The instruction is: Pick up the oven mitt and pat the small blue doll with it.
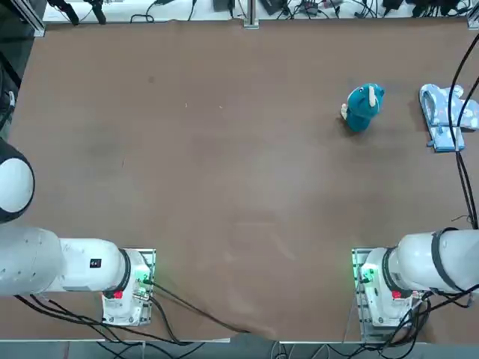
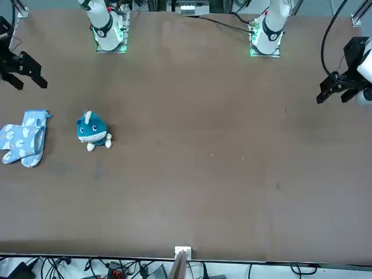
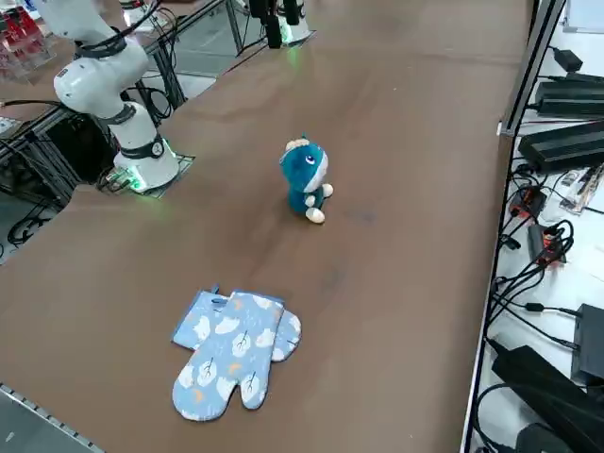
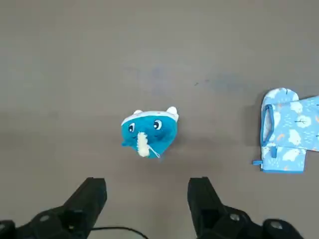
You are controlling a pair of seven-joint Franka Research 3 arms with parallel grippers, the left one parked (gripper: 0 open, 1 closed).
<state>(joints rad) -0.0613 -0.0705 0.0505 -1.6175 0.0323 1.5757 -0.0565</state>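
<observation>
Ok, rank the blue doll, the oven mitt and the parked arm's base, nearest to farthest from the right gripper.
From the open right gripper, by the wrist and front views:
1. blue doll, just ahead of the fingers.
2. oven mitt, beside the doll, toward the table's edge.
3. parked arm's base, far across the table.

light: bright, even | shadows: faint, soft | glare: none | focus: sharp

We are holding our right gripper (image 4: 147, 199) spread wide above the table (image 4: 75, 64), looking down at the small blue doll (image 4: 148, 131) and, well apart, the oven mitt (image 4: 291, 130).
</observation>
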